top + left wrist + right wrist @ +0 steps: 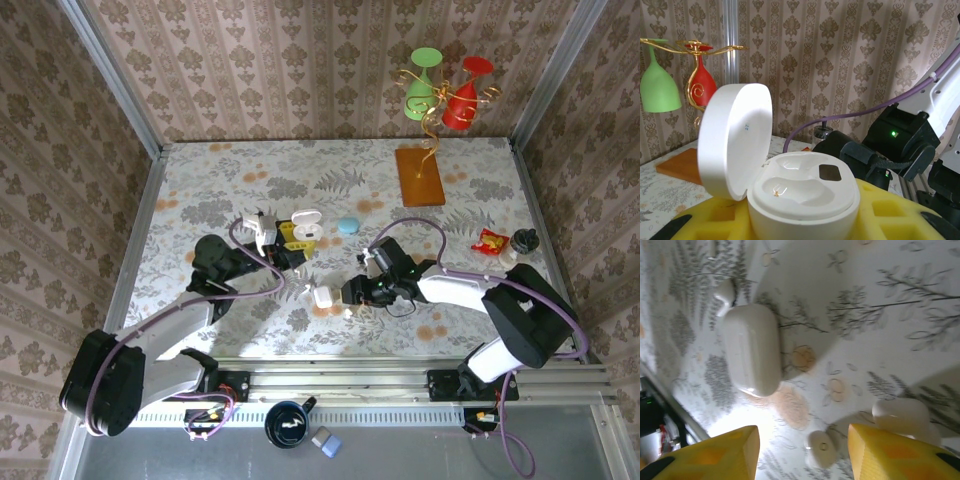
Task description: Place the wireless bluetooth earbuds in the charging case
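Earbuds (821,449) are loose on the bench (200,180), none in the charging case (802,197) yet. In the right wrist view the nearest one lies on the bench between the yellow fingertips (725,455). A second bud (900,415) is just beside the other tip. A third bud (725,292) is at the end of a closed case (751,349); can't tell if they touch. Right gripper (804,452) jaws are spread with nothing in them, hovering over that nearest bud.

Left gripper (283,243) jaws look pinched on the charging case base. Lid (735,142) is hinged up, wells (790,187) bare, dark patch (830,172) beside them. In the top view that case is apart from the buds, left and farther out, held up above the bench.

My read: right arm is lining up to pick the centre bud.

Risks:
- Bud is tiny, rounded and glossy. An off-centre close will likely squirt it sideways, into the second bud or under a tip.
- Second bud is close to one tip, so the descent could knock it or trap both.
- Foam tips are wide against the bud. Once it's pinched its pose is hidden, so the stem may not line up with the well and it sits proud or drops.
- Wells look handed, so the wrong bud won't seat.
- Smooth case base in the left grip means an insertion push could tilt it.
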You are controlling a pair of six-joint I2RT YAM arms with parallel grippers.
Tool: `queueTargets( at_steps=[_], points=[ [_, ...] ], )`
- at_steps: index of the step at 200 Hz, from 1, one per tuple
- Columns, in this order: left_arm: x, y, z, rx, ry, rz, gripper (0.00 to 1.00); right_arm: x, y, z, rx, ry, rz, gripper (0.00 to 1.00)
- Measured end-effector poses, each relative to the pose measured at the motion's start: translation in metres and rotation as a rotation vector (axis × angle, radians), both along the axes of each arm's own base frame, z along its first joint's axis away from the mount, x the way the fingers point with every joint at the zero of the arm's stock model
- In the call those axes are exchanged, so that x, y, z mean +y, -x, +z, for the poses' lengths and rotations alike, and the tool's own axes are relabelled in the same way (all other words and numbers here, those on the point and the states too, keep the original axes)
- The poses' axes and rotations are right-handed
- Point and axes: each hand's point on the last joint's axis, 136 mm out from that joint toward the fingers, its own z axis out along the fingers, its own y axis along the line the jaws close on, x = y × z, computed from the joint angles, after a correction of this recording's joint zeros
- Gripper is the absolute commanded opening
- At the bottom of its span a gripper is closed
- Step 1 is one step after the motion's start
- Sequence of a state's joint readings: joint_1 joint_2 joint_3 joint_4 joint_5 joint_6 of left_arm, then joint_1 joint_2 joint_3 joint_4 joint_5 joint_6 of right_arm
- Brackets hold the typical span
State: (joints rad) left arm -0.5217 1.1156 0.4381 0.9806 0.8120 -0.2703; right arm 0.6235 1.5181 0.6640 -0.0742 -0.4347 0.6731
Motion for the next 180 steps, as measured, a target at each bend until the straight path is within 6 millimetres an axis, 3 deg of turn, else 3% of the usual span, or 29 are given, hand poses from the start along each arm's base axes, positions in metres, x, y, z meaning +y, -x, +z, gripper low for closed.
queueTargets(
  at_steps=[42,71,104,180],
  points=[
    [-0.001,0.0,0.0,0.008,0.001,-0.004,0.24,-0.005,-0.014,0.008,-0.037,0.029,-0.026,0.51],
    [0.001,0.002,0.002,0.005,0.0,0.004,0.24,0.005,-0.008,0.022,-0.063,-0.001,0.007,0.53],
    [0.006,0.008,0.008,-0.024,-0.011,0.015,0.24,0.013,0.001,0.022,-0.063,-0.006,0.04,0.53],
    [0.005,0.008,0.001,-0.021,-0.038,0.018,0.24,0.019,0.007,-0.007,0.015,0.011,0.066,0.5]
  ],
)
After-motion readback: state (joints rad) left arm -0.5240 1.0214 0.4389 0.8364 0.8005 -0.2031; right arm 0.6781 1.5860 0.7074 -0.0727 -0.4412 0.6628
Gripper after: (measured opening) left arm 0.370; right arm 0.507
